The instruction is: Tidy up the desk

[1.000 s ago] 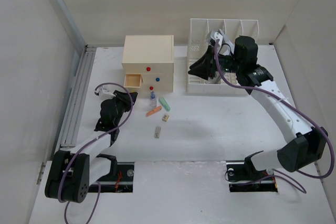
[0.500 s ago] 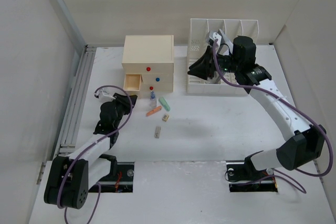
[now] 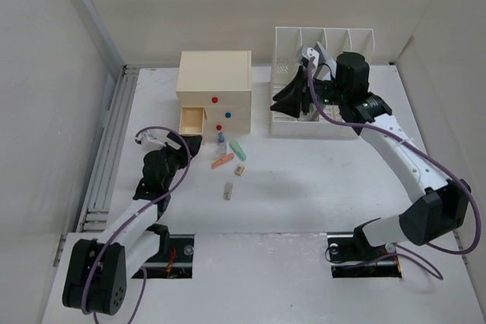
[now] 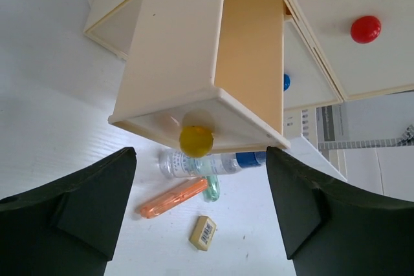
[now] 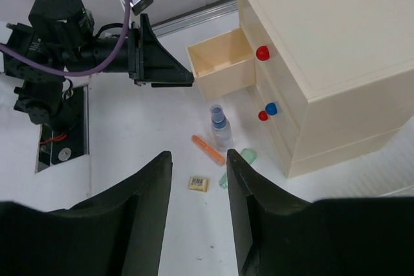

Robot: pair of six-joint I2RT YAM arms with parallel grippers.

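The white desk (image 3: pixel 319 180) carries a cream drawer box (image 3: pixel 214 85) whose lower-left drawer (image 4: pixel 194 63) is pulled out. My left gripper (image 3: pixel 190 140) is open in front of that drawer, its jaws either side of the yellow knob (image 4: pixel 196 140) without touching it. Loose on the desk lie a small spray bottle (image 4: pixel 213 163), an orange pen (image 4: pixel 171 197), a green tube (image 4: pixel 211 187), a tan eraser (image 4: pixel 203 233) and a grey stick (image 3: pixel 227 191). My right gripper (image 3: pixel 292 96) hovers at the front of the white file rack (image 3: pixel 326 43), open and empty.
The box has a red knob (image 4: pixel 365 29) and a blue knob (image 4: pixel 286 82) on its shut drawers. A metal rail (image 3: pixel 110 142) runs along the desk's left edge. Walls enclose the left, back and right sides.
My left gripper's jaws have sprung wide, letting go of the drawer's yellow knob, and the arm has drawn back slightly. My right gripper's jaws have widened a little.
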